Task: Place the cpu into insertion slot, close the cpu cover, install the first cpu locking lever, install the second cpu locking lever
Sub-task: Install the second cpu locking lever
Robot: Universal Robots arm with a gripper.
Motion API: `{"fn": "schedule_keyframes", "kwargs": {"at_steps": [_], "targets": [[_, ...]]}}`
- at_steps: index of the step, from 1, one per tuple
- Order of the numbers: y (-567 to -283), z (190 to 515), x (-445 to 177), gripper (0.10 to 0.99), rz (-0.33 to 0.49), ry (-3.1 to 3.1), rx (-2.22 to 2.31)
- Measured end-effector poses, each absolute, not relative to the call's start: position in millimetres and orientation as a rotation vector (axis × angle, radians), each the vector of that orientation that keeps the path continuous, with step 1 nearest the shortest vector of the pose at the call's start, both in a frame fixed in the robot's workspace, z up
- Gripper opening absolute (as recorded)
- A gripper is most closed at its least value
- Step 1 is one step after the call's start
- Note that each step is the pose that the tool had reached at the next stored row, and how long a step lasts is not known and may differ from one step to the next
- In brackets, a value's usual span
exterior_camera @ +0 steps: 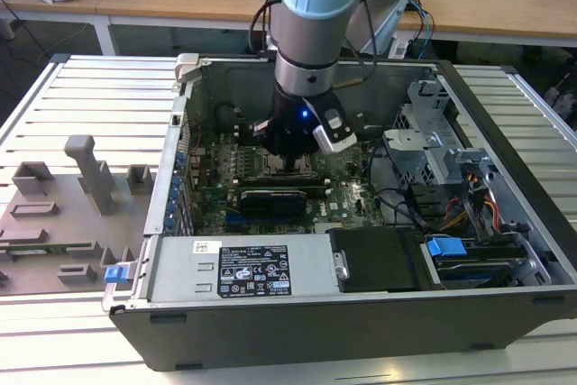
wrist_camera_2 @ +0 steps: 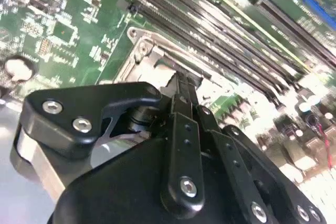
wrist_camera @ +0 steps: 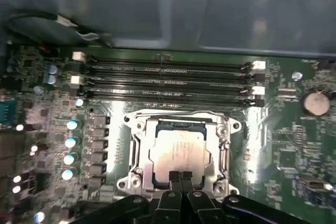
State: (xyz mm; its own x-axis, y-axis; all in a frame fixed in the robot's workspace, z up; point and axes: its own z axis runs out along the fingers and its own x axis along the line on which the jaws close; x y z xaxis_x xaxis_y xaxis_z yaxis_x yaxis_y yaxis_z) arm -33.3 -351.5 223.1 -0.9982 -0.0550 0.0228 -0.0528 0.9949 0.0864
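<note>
The cpu lies in the insertion slot, its silvery top showing through the window of the cpu cover. The cover lies flat over it as a silver frame. The slot's pin field is hidden beneath; its metal rim shows at the corners. A thin wire lever runs along the frame's far edge. My gripper is shut, its two black fingertips pressed together at the cover's near edge with nothing seen between them. The fingertips reach the silver frame. In the exterior view the gripper is low over the motherboard.
Long black memory slots run just beyond the socket. A coin battery and a row of capacitors flank it. A black vented card, the power supply and the drive cage crowd the case. A grey fixture board lies outside.
</note>
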Motion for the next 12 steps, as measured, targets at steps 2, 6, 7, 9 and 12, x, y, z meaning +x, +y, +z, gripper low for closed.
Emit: {"fn": "schedule_keyframes", "kwargs": {"at_steps": [2, 6, 7, 9, 12], "targets": [[-350.9, 239.8, -33.3, 0.106, -0.127, -3.113, 0.084], [-348.4, 271.4, -33.3, 0.106, -0.114, -3.113, 0.084], [-348.3, 272.3, -33.3, 0.106, -0.113, -3.113, 0.084], [-348.3, 272.4, -33.3, 0.106, -0.112, -3.113, 0.084], [-348.3, 272.5, -33.3, 0.106, -0.112, -3.113, 0.084]]}}
